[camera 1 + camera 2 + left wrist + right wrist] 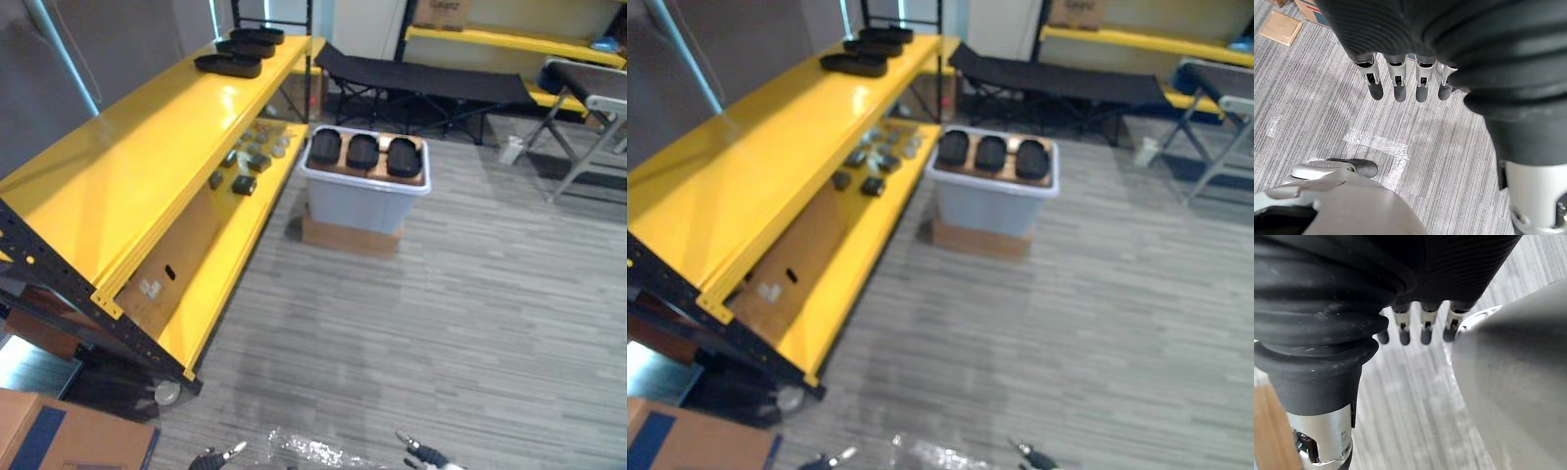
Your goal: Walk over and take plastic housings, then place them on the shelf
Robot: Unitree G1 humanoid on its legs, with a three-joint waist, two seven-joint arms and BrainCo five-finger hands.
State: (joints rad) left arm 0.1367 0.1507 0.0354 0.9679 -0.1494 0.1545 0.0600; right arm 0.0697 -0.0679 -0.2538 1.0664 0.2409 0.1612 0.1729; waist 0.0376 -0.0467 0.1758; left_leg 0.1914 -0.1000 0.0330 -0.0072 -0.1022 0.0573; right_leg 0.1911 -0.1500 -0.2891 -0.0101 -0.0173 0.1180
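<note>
The left hand [1399,83] and right hand [1425,325] hang empty, fingers straight and apart. Three black plastic housings [362,152] wait on the grey bin [362,204], well ahead of both hands. Three similar black housings [228,65] lie on the yellow shelf [147,147], farther ahead on the left-hand side. The walk, pickup and placing look not yet done.

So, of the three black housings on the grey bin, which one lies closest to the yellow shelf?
The leftmost housing: it sits at the end of the bin that is beside the shelf.

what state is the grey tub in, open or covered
Covered: a brown board lies across the top of the grey tub, with three black plastic housings on it. What's inside is hidden.
</note>
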